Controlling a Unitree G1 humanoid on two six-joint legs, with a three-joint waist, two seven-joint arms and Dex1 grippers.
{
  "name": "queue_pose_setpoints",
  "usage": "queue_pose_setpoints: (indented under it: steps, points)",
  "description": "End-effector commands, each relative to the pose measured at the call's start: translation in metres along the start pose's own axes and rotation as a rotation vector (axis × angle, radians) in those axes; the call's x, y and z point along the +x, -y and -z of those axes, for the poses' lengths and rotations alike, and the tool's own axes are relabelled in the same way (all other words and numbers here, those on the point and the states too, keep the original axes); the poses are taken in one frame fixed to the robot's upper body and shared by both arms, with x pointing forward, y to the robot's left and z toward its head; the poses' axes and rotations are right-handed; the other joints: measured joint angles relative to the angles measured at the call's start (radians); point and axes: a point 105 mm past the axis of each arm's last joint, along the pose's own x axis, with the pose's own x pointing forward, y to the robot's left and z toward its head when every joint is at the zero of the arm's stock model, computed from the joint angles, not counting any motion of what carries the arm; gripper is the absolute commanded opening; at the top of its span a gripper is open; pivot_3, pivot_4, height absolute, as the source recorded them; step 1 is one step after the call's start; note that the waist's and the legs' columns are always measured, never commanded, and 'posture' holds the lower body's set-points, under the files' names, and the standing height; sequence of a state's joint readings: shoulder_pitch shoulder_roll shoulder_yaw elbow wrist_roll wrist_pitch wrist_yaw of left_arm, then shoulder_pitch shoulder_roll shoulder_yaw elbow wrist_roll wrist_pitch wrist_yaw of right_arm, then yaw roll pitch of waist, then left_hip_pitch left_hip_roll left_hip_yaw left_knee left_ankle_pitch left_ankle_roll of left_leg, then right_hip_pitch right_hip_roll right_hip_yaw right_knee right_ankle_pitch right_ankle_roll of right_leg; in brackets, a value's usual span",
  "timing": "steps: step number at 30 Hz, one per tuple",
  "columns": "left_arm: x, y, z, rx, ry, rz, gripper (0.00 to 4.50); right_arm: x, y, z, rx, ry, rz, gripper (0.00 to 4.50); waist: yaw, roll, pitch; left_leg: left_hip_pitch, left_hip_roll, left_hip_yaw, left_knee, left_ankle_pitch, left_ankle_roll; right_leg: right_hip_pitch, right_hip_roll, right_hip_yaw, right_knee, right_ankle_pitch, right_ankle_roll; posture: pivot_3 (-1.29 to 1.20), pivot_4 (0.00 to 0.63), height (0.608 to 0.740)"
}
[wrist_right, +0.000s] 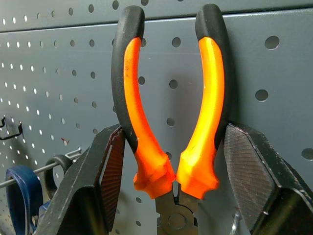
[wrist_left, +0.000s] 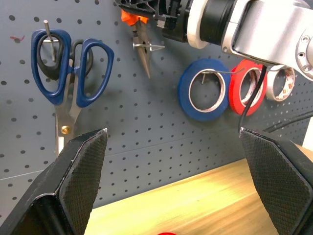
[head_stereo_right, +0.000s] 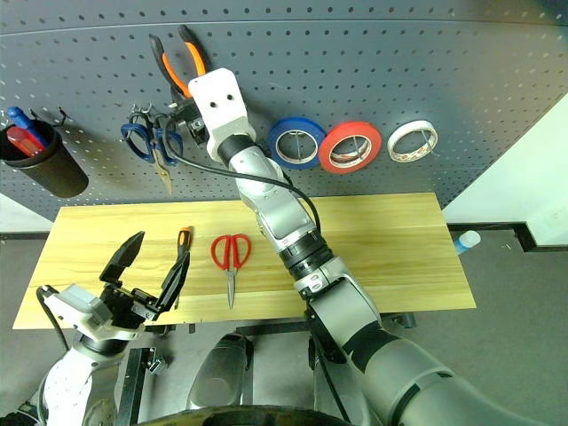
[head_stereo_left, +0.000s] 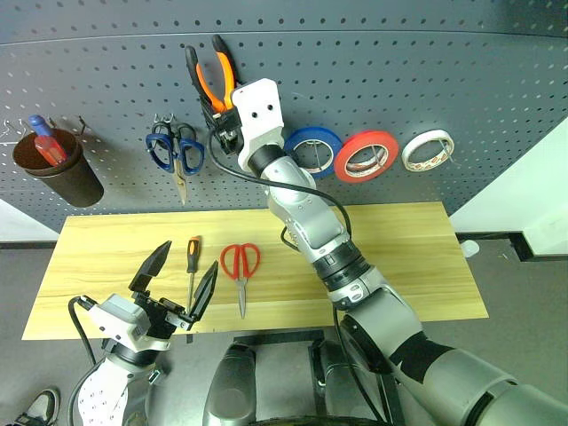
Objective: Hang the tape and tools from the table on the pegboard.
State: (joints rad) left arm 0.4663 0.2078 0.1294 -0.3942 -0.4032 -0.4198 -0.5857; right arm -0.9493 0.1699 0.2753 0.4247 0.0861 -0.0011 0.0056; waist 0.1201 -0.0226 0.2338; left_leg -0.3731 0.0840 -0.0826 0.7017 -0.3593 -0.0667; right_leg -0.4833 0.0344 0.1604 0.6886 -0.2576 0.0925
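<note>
My right gripper is raised against the dark pegboard, shut on the orange-and-black pliers. The pliers stand handles up and nose down, and the nose is beside a wire hook. The red tape hangs on a hook on the pegboard. On the wooden table lie the red-handled scissors and, left of them, the small screwdriver. My left gripper hovers open over the table's front left, holding nothing.
Blue-handled scissors hang left of the pliers. A blue tape roll and a white one flank the red tape. A brown cup holding a red and blue tool hangs at the far left.
</note>
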Motion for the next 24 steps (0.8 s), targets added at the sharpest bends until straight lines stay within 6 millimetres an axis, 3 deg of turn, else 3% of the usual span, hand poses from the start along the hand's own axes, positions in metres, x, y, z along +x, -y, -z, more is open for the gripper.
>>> queue_pose_setpoints:
  steps: [1,5,6,24]
  points:
    - [0.0018,0.002,-0.0069,0.013,0.025,0.013,4.5,-0.0047,-0.0401,-0.0054,0.163,0.025,-0.052,3.04,-0.001,0.0,0.0,0.0,0.0,0.0,0.0,0.0,0.0,0.0,0.0,0.0,0.0,0.0,0.0,0.36,0.18,0.677]
    - [0.0025,0.0015,-0.0065,0.015,0.024,0.014,4.5,-0.005,-0.0414,-0.004,0.166,0.014,-0.064,4.35,0.0,0.0,0.0,0.0,0.0,0.0,-0.001,0.0,0.0,-0.001,0.0,0.0,0.0,0.0,0.0,0.36,0.18,0.677]
    - [0.0027,0.0013,-0.0065,0.015,0.024,0.014,4.5,-0.0049,-0.0413,-0.004,0.165,0.014,-0.064,4.46,0.002,0.0,0.0,0.0,0.0,0.0,-0.001,0.0,0.0,-0.001,0.0,0.0,0.0,0.0,0.0,0.36,0.18,0.677]
    - [0.0067,-0.0009,-0.0038,0.017,0.029,0.027,4.5,-0.0118,-0.0343,-0.0061,0.136,0.024,-0.056,4.46,0.002,0.0,0.0,0.0,0.0,0.0,-0.001,0.0,0.0,-0.001,0.0,0.0,0.0,0.0,0.0,0.35,0.173,0.677]
